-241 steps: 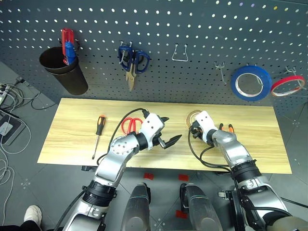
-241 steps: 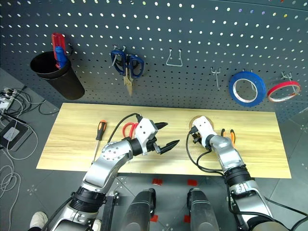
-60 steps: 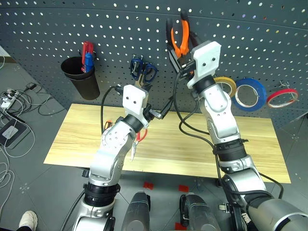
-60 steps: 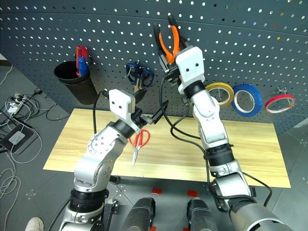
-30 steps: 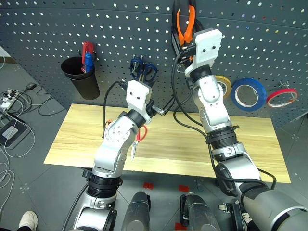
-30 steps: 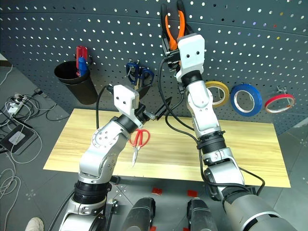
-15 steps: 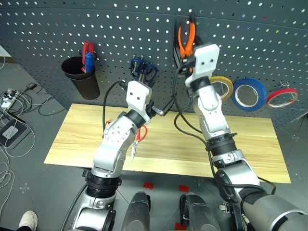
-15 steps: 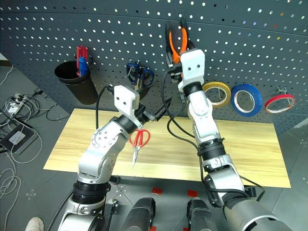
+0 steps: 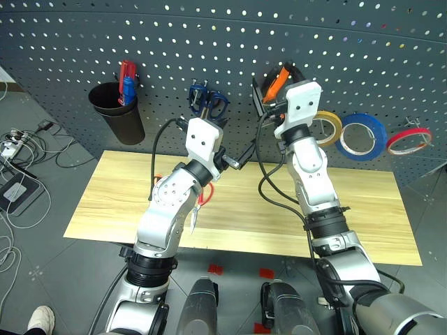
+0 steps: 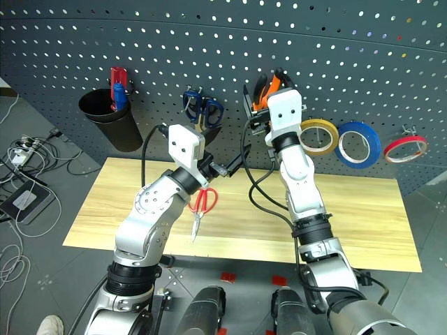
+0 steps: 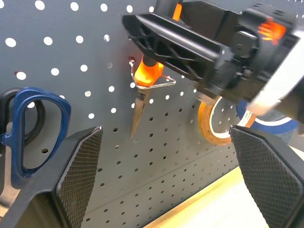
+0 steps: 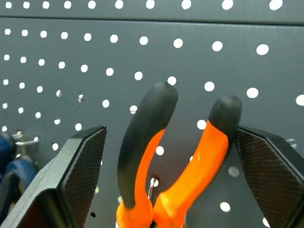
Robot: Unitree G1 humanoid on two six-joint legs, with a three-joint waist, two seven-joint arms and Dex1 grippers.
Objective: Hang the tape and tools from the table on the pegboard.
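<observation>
The orange-and-black pliers [image 12: 156, 156] hang nose down from a wire hook on the pegboard [image 9: 140, 35], handles up. My right gripper [image 12: 170, 130] is open, its fingers [image 12: 80, 175] standing on either side of the handles. The tan-yellow tape [image 9: 325, 128] hangs on a peg just right of it. Red-handled scissors [image 10: 202, 201] lie on the table [image 9: 112, 195], partly behind my left arm. My left gripper [image 11: 165, 130] is open and empty, held in the air left of the pliers [image 11: 142, 90].
Blue-handled scissors [image 9: 207, 101] hang on the board left of the pliers. A black cup [image 9: 116, 108] with red and blue handles is at the far left. A blue roll [image 9: 360, 136] and a thin red roll [image 9: 408, 142] hang at the right.
My right gripper rose from the table, then came down along the board with the pliers and its fingers spread apart; the pliers now rest on the hook. The left arm rose too.
</observation>
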